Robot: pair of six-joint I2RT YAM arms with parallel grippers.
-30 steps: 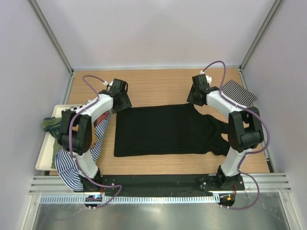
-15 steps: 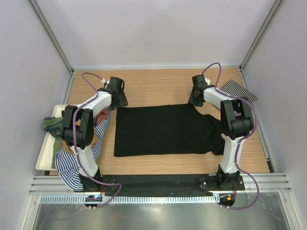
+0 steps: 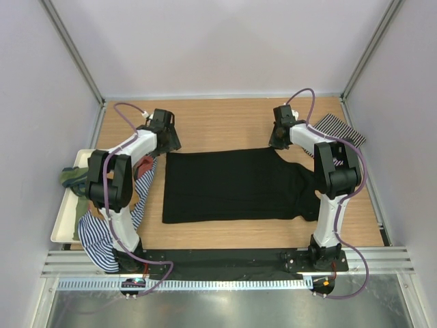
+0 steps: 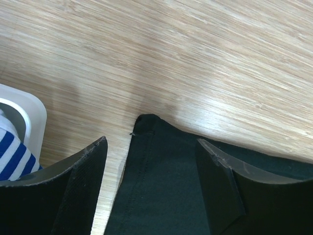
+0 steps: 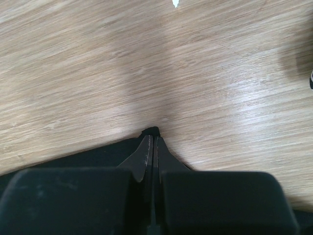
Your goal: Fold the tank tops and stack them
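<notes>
- Wooden table [image 3: 225, 126] carries the black tank top [image 3: 232, 186], spread flat.
- Soft, limp cloth; probably best gripped at its far corners.
- Left hand [image 4: 150, 147] apart over one corner; right hand [image 5: 151, 144] clamped on the other.

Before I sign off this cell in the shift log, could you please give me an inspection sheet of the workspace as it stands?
Surface: wooden table, no damage seen.
Job's things: black tank top spread flat mid-table; fine-striped top folded at the far right corner; blue-and-white striped top and green top heaped in the tray.
Clutter: white tray at the left edge.
Grippers: left gripper open, astride the black top's far left corner; right gripper shut on its far right edge.
Cables: purple cables loop over both arms, no snag seen.
Surroundings: pale walls; nothing else seen.
</notes>
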